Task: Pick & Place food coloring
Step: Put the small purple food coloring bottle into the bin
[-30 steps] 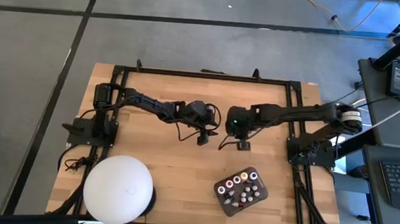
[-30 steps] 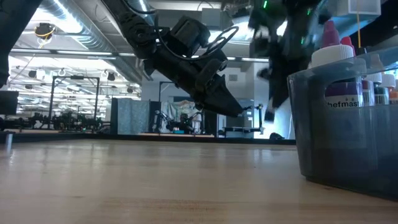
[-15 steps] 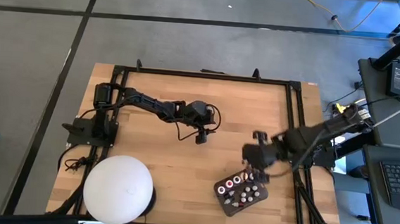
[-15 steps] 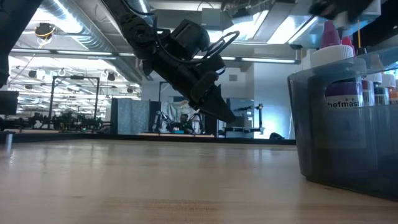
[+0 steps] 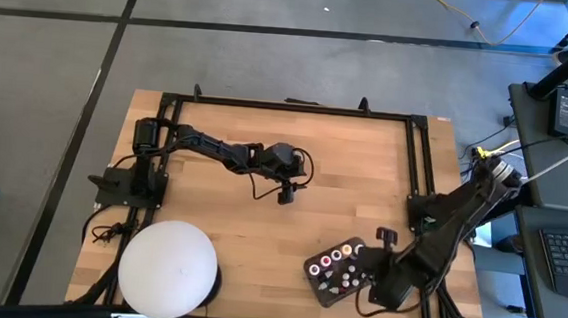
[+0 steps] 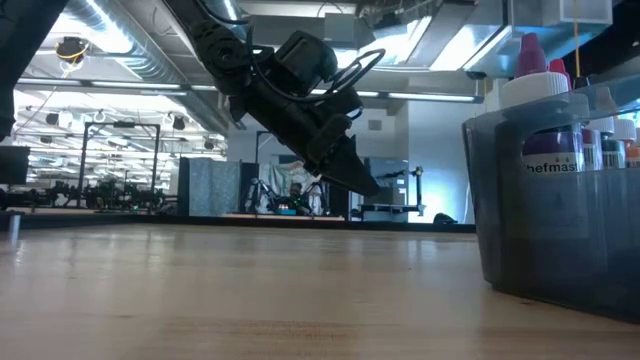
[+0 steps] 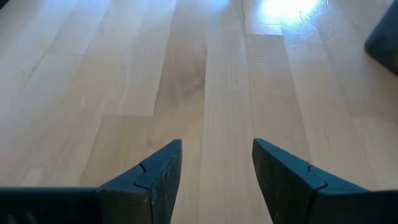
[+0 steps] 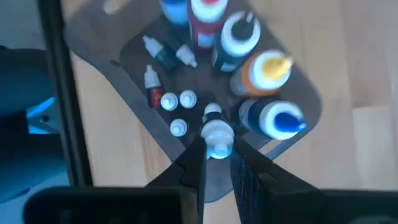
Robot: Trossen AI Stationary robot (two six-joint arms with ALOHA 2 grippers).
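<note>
The food coloring bottles [image 5: 341,266] stand in a dark grey tray [image 5: 323,292] near the table's near right corner. In the low view the tray [image 6: 545,240] fills the right side. My right gripper [image 5: 373,286] hangs over the tray's right end, pointing down, shut on a tiny white-topped bottle [image 8: 216,134]. Below it in the right wrist view are larger bottles with blue, orange, white and red tops [image 8: 267,71] and several tiny ones [image 8: 177,102]. My left gripper [image 5: 287,193] is open above the bare middle of the table [image 7: 217,168]. My right gripper pinches the tiny white-topped bottle [image 8: 217,144] between its two fingertips [image 8: 194,157], coming from above and pointing down. The bottle sticks out beyond the fingertips over the tray. Whether its lower end touches the tray or another bottle cannot be told.
A big white dome [image 5: 168,269] sits at the near left corner. A black frame [image 5: 288,107] runs around the table's far and side edges. Bare wood lies between the dome and the tray.
My right gripper has swung from the middle of the table, beside the left gripper, toward the near right corner and now hangs over the tray. It has turned about as it went and stays shut.
</note>
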